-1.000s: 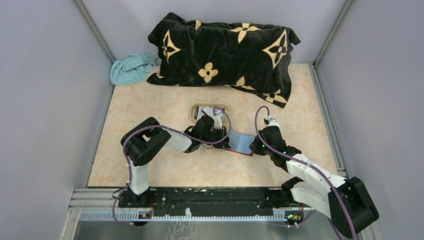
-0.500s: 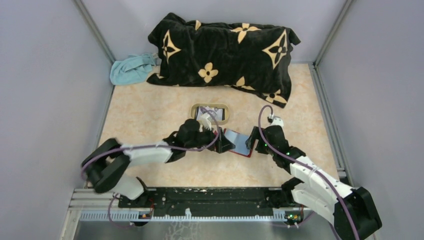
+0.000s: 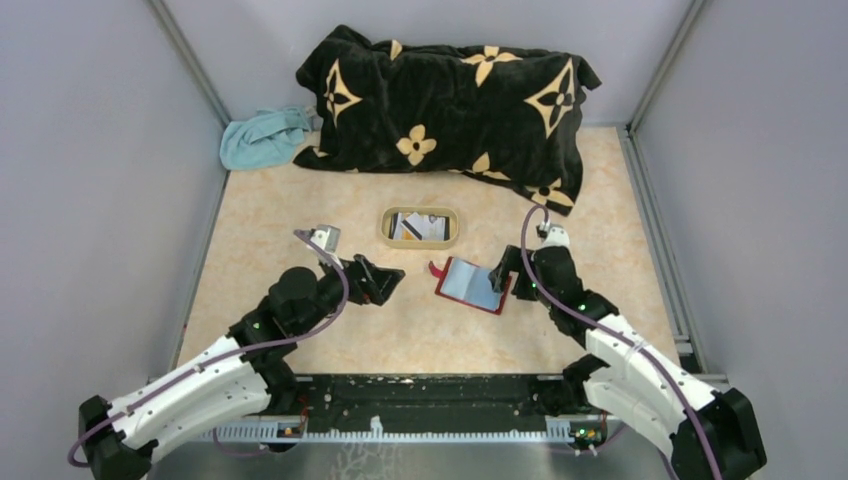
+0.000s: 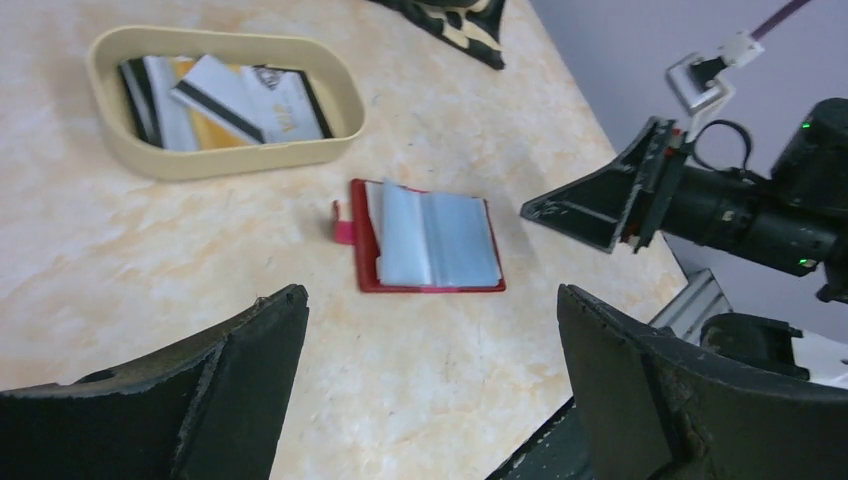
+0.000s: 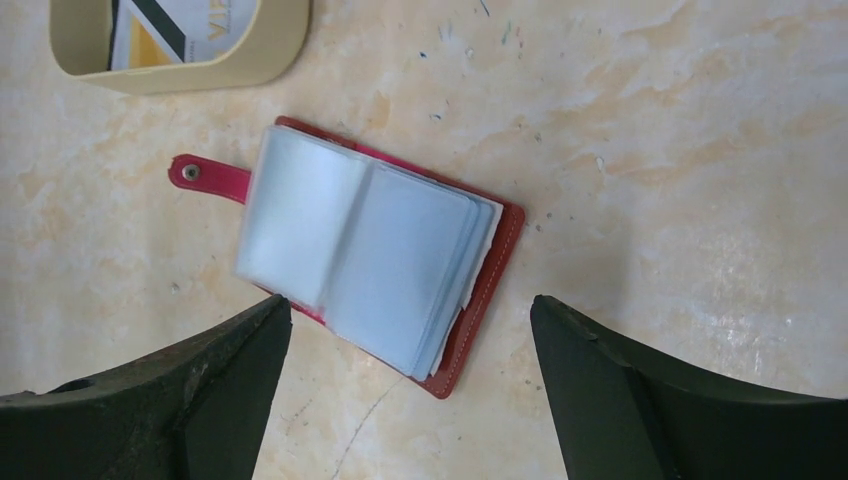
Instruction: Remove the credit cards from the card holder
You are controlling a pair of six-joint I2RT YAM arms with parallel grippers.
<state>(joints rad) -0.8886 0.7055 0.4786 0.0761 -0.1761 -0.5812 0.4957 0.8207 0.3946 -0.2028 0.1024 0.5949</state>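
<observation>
The card holder [image 3: 472,284] [image 4: 430,240] [image 5: 370,260] lies open and flat on the table, pale blue-grey sleeves up, its red tab pointing left. Several credit cards [image 3: 418,226] [image 4: 220,95] [image 5: 175,30] lie in the beige oval tray [image 3: 383,226] [image 4: 230,160] [image 5: 250,60] behind it. My left gripper [image 3: 385,280] [image 4: 430,310] hangs open and empty, left of the holder and apart from it. At the holder's right edge my right gripper [image 3: 505,275] [image 5: 410,305] is open, jaws wide apart above it, gripping nothing.
A black blanket with tan flowers [image 3: 450,100] is heaped along the back of the table, and a teal cloth [image 3: 262,138] lies at the back left. Grey walls close in both sides. The arms' mounting rail [image 3: 420,400] runs along the near edge.
Both grippers have gone from shut to open. My left arm has drawn back left and upward, away from the tray and holder. The holder now lies free.
</observation>
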